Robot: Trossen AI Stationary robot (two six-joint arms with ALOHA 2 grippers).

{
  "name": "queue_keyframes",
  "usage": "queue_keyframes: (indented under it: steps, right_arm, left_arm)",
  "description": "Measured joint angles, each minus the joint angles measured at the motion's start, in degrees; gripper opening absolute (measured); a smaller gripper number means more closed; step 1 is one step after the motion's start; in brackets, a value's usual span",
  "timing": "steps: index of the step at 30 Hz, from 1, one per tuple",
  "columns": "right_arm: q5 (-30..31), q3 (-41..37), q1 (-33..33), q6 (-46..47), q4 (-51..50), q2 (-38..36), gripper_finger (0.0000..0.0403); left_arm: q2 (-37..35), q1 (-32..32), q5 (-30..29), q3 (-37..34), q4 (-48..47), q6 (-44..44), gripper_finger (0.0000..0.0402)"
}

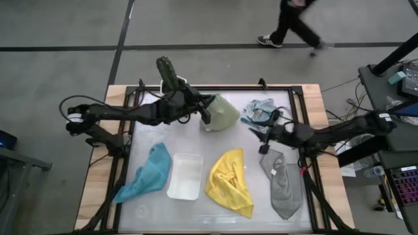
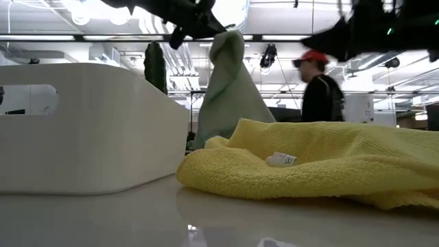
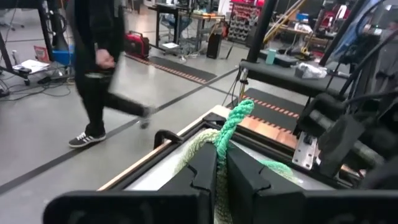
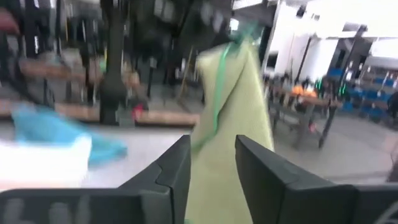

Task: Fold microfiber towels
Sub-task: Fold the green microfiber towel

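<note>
Nubbly yellow towel (image 2: 322, 161); smooth white tray (image 2: 82, 130)

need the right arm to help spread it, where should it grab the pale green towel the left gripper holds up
A free lower corner of the pale green towel, coming from the right gripper side. The left gripper pinches its top, so the cloth hangs in a cone with its bottom loose.

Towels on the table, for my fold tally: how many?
5: pale green hanging from left gripper; light blue far right; teal, yellow, grey near.
</note>
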Motion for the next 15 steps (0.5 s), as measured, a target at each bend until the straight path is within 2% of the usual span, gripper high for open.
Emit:
queue_keyframes:
  steps: [6,11,15]
  right_arm:
    - [0.06,4.49,-2.02,1.63,0.81,9.91,0.0138]
    - [0.18,9.17,-2.03,1.68,1.34,18.41,0.0137]
    - [3.78,12.88,-2.03,1.67,0.38,24.58,0.013]
  left_arm:
    - [3.49,-0.13,0.03,0.04,4.99,0.02,0.0008]
    - [4.83,-0.39,0.02,0.04,6.78,0.0,0.0008]
    - [5.4,-1.01,0.04,0.07,7.8,0.01,0.0008]
